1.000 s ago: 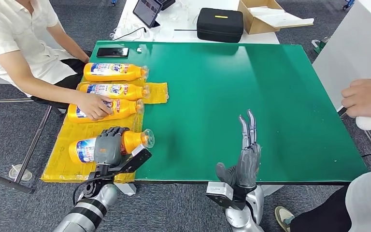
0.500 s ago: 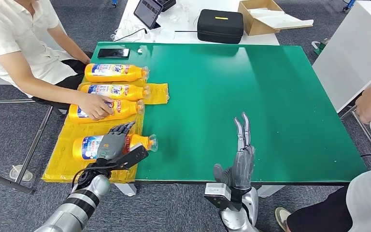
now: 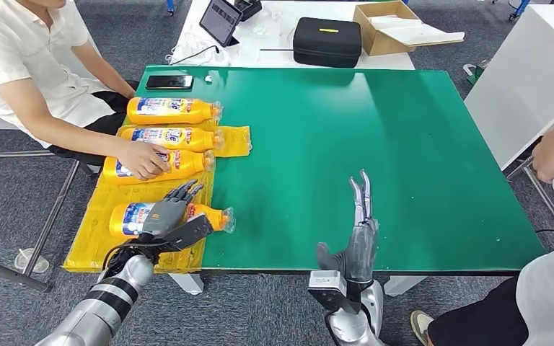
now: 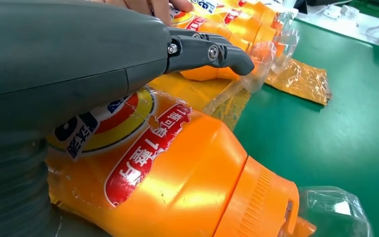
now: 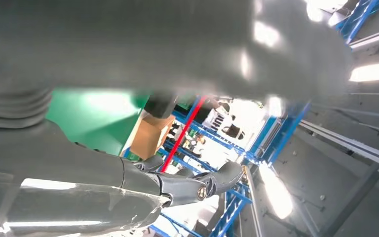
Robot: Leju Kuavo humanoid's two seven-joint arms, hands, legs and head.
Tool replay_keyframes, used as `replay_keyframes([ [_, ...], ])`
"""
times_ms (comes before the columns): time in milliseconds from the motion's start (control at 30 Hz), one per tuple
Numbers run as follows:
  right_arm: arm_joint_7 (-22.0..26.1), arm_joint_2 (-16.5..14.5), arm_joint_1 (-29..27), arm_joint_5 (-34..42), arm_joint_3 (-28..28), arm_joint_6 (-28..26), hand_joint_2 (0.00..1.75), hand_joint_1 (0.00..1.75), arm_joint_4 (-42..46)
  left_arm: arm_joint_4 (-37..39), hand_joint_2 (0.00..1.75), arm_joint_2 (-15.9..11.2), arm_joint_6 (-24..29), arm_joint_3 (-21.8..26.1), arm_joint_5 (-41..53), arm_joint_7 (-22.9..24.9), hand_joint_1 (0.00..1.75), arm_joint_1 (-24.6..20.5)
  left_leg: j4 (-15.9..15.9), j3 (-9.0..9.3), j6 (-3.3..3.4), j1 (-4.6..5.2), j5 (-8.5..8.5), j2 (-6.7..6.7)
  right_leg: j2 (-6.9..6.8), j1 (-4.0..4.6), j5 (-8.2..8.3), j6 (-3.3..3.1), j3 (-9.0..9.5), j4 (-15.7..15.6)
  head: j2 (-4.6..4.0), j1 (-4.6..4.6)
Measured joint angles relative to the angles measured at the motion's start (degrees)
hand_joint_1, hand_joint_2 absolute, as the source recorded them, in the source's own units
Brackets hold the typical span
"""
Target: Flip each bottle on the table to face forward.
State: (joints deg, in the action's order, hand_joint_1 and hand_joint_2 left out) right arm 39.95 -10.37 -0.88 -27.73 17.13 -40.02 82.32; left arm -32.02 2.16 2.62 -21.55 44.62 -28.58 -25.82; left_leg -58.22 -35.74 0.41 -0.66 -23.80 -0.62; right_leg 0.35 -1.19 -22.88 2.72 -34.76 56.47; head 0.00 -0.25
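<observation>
bottle [image 4: 177,187] label, Chinese characters, illegible

The grey ribbed left hand [image 4: 69,64] is resting over an orange plastic labelled bottle [image 4: 177,187] lying on the green table [image 4: 335,143].

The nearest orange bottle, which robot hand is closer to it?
Left. The left hand rests on the nearest orange bottle; the right hand stands apart, raised over the green table.

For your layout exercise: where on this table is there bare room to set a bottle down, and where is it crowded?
Free: the green mat from the bottles across to its far and right edges, beyond the right hand. Crowded: the left edge, with four bottles, a person's hand and the left hand.
</observation>
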Motion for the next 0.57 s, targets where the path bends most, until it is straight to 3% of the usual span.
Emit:
replay_keyframes([
  [100, 0.0, 0.17, 0.26, 0.34, -0.03, 0.0, 1.75, 0.0, -0.43, 0.2, 1.75, -0.4, -0.5, -0.59, -0.17, -0.36, 0.0, -0.12, 0.0, 0.06, -0.01, 0.0, 0.0, 0.0, 0.0, 0.0, 0.0, 0.0, 0.05, 0.0, 0.0, 0.0],
  [233, 0.0, 0.22, 0.49, 0.5, -0.04, 0.0, 1.75, 0.0, -0.94, 0.46, 0.0, -0.63, -1.03, -1.07, -0.39, -0.72, 0.0, -0.43, 0.0, 0.1, -0.01, 0.0, 0.0, 0.0, 0.0, 0.0, 0.0, 0.0, 0.1, 0.0, 0.0, 0.0],
  [567, 0.0, 0.23, 0.85, -1.05, -0.64, 0.0, 1.75, 0.0, -1.92, 0.44, 0.0, -1.98, -3.12, -6.08, 3.99, -0.86, 0.0, -1.29, 0.0, 0.09, 0.01, 0.0, 0.03, -0.15, -0.03, -0.01, -0.02, 0.0, 0.14, 0.0, 0.0, 0.01],
])
